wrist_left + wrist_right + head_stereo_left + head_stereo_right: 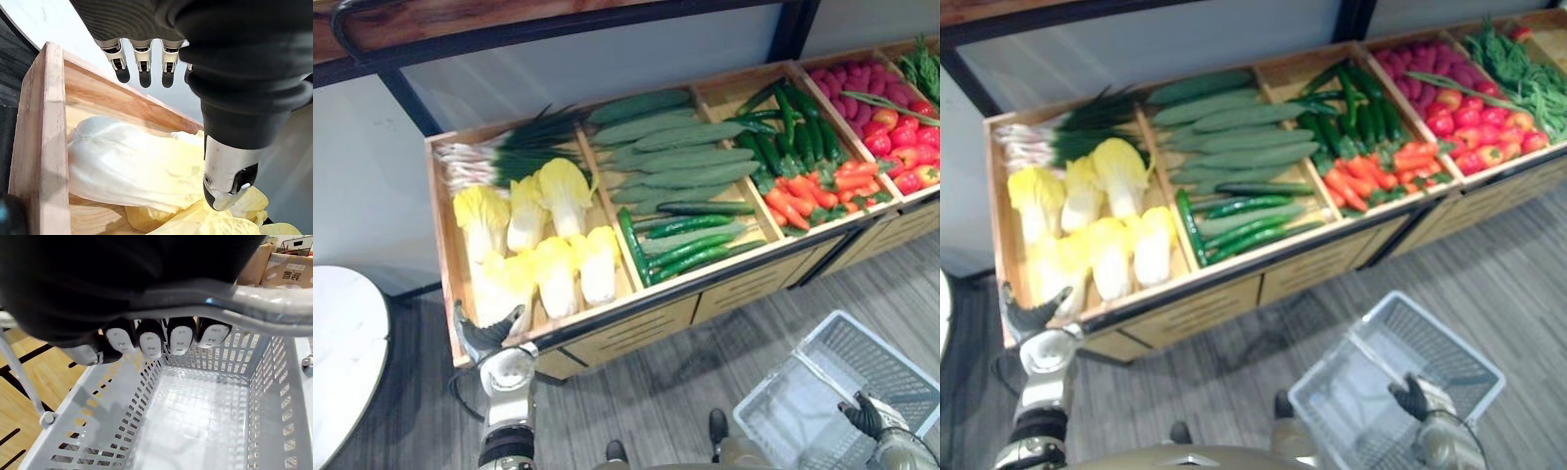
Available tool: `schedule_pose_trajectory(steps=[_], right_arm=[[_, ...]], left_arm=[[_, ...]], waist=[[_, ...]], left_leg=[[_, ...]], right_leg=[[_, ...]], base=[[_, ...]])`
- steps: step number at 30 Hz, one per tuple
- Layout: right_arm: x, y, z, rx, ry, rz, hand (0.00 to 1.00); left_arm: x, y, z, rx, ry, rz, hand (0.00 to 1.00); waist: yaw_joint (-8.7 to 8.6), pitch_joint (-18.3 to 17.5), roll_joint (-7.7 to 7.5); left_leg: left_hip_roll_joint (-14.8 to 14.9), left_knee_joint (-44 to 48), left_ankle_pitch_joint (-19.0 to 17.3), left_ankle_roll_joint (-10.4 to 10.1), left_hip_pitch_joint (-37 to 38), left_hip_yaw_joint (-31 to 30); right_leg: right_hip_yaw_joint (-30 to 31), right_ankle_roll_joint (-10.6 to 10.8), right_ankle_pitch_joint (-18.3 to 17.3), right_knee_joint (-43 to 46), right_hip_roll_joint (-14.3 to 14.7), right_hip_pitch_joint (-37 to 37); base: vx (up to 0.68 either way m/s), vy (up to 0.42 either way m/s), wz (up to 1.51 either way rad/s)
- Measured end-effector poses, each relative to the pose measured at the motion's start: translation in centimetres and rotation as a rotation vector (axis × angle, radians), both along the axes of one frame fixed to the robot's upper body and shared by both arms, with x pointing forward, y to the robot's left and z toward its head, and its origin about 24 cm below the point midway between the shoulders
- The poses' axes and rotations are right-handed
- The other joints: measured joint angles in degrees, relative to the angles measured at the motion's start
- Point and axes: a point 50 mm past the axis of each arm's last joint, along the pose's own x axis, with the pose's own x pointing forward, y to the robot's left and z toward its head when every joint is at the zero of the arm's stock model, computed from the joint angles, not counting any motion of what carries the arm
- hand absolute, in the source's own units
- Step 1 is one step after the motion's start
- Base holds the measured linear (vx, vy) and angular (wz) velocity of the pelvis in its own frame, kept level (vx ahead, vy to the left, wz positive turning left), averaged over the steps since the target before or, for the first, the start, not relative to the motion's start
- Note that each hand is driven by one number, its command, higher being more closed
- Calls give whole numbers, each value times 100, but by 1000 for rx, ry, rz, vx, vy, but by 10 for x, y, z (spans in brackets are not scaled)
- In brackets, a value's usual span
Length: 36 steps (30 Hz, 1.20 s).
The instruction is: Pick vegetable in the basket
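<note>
Hovering L hand (487, 336) over cabbage (122, 166), basket (274, 396) held

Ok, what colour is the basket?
The basket is pale grey, clearest in the right wrist view.

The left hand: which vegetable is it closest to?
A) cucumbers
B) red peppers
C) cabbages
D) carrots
C: the left hand, fingers straight, is at the front corner of the crate, with the cabbages right by its thumb.
</note>
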Motion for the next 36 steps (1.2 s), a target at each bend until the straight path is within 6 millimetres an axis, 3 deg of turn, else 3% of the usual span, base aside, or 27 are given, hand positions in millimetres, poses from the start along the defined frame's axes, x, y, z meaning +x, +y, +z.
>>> schedule_pose_trajectory(steps=[6, 23, 36], right_arm=[[2, 2, 0, 2, -3, 9, 100], [25, 6, 7, -7, -44, 63, 100], [54, 6, 20, -47, -88, 150, 100]], left_arm=[[2, 7, 5, 25, -3, 2, 0], [9, 16, -7, -46, 57, 59, 0], [29, 26, 2, -1, 112, 46, 0]], waist=[[-4, 78, -56], [-3, 451, -87], [-4, 817, 4]], left_leg=[[-1, 0, -8, 2, -9, 96], [-3, 0, -39, -4, -114, 204], [-6, 22, -39, -2, -282, 338]], right_leg=[[81, 5, 8, -4, 13, -65], [229, 12, 64, -10, 39, -259], [391, 10, 147, -44, 65, -505]], base=[[-6, -8, -8], [8, -4, -4], [-1, -10, -6]])
